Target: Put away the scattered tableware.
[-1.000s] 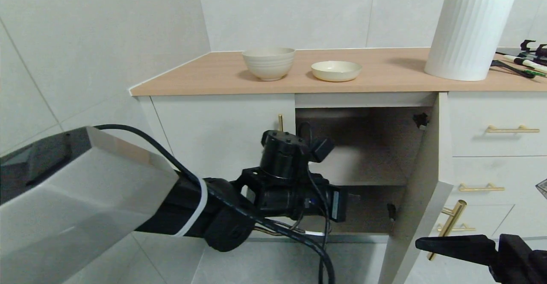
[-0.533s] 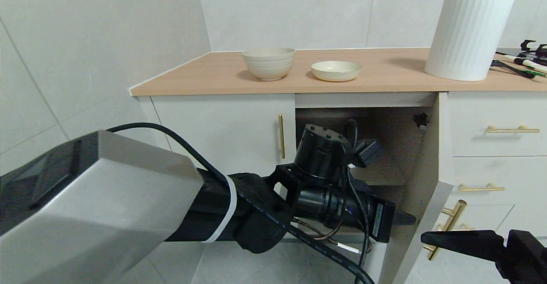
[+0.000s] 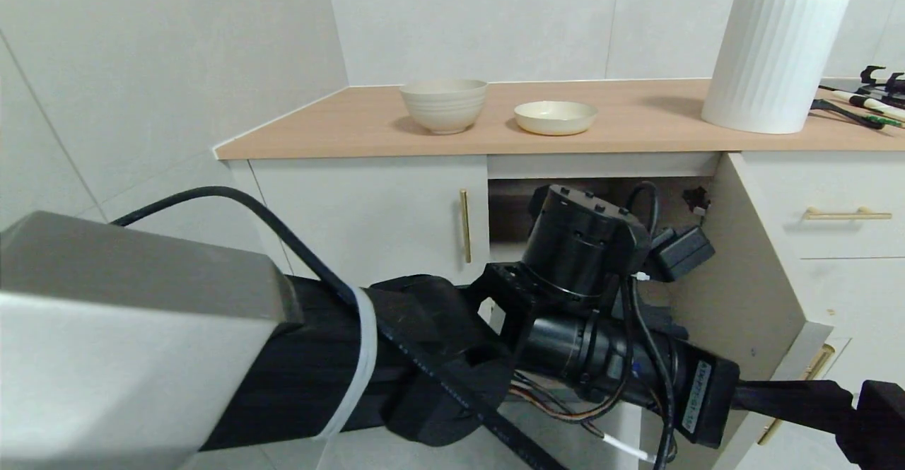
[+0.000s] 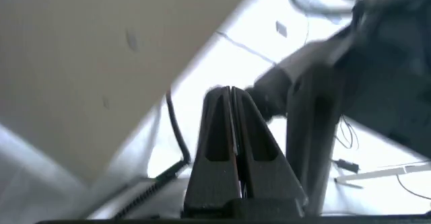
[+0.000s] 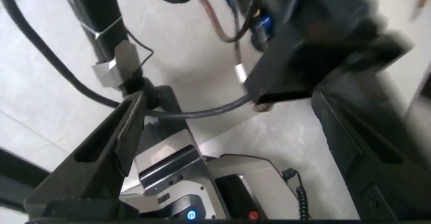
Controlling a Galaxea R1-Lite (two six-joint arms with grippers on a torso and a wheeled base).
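Crowding the cabinet door, seemingly: left arm.

Nothing is showing clearly enough to be read. A small white label is sitting on the wrist end of the left arm, and its print is coming out too small to make out.
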